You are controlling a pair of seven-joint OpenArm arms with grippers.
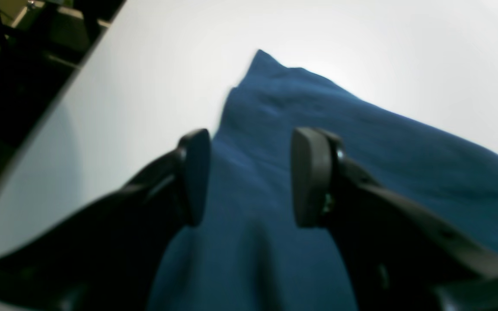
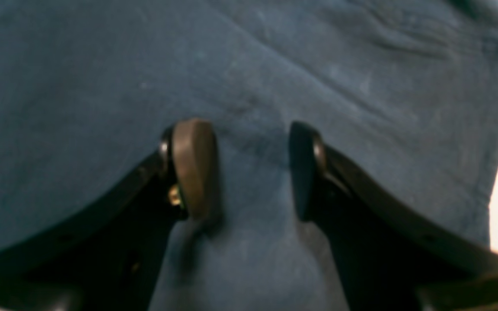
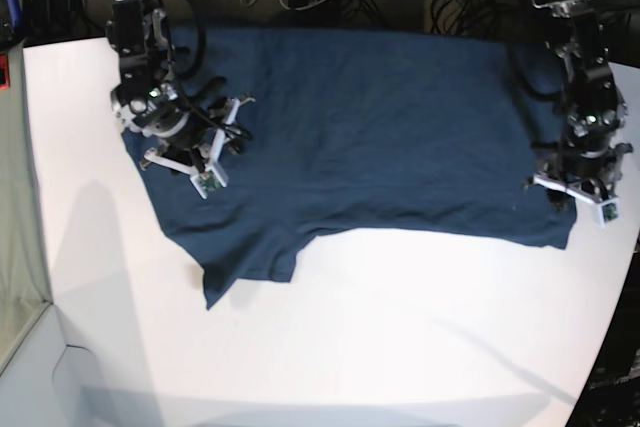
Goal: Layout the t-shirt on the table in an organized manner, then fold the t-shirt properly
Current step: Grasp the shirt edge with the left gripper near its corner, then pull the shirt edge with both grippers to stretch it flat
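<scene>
A dark navy cotton t-shirt [image 3: 350,137] is spread on the white matte counter [image 3: 400,327] — left end effector [image 1: 249,177] at 3 o'clock and right end effector [image 2: 249,170] at 9 are both held agape over it.

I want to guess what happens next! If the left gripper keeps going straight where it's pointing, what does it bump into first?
Probably the t-shirt: the left gripper points at blue cloth between its open fingers, though depth is unclear.
</scene>
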